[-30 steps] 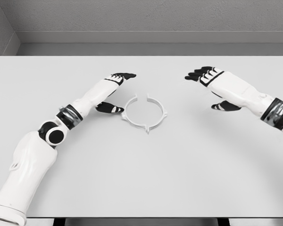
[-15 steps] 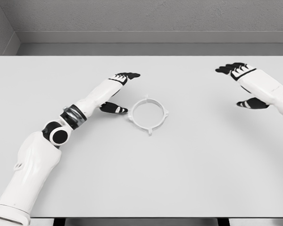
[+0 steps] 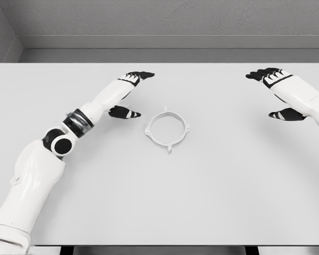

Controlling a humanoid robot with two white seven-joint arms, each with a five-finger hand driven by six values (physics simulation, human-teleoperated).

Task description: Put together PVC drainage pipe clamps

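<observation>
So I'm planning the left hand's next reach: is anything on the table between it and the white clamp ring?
Nothing visible. The left hand hovers open up and to the left of the clamp ring, with only bare table between them. The right hand is far off at the right edge.

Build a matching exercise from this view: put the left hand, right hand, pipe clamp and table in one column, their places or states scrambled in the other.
1. left hand
2. right hand
3. pipe clamp
4. table

A. closed white ring at mid-table
B. open, near the right edge
C. bears everything, plain white
D. open, just left of the ring

Pairs: 1-D, 2-B, 3-A, 4-C
</observation>
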